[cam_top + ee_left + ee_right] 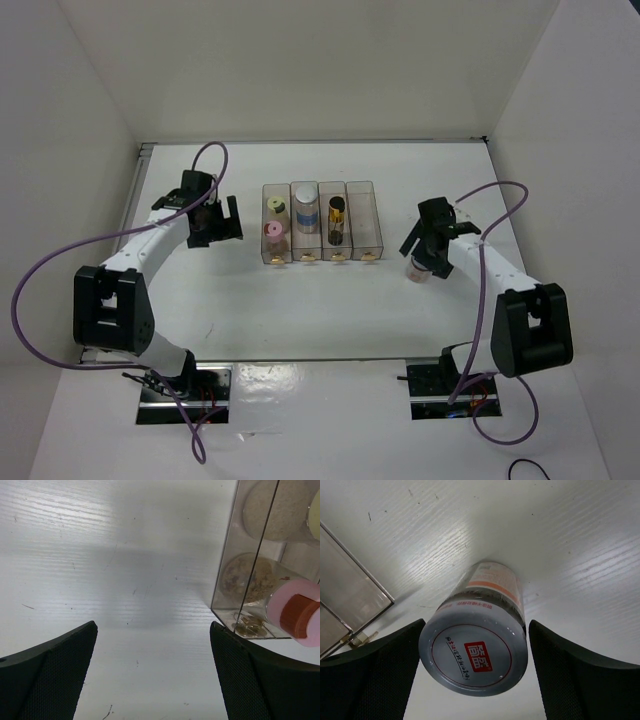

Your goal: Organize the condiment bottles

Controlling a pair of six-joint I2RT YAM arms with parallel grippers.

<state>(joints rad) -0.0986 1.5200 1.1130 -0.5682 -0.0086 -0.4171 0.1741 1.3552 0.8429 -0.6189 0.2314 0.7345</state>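
A clear rack (320, 235) at mid-table holds the condiment bottles: a yellow-green-capped one (276, 206), a pink-capped one (275, 232), a white-capped one (306, 196) and a slim amber one with a dark cap (337, 212). A fifth bottle (418, 273) with a white, red-marked cap (475, 652) stands upright on the table right of the rack. My right gripper (476, 630) is open and straddles that cap, one finger on each side. My left gripper (153, 625) hangs open over bare table beside the rack's left wall (227, 575), nothing between its fingers.
The rack's rightmost compartment (364, 225) holds no bottle. White walls enclose the table at the back and on both sides. Purple cables loop from both arms. The pink-capped bottle (295, 617) shows through the rack wall in the left wrist view.
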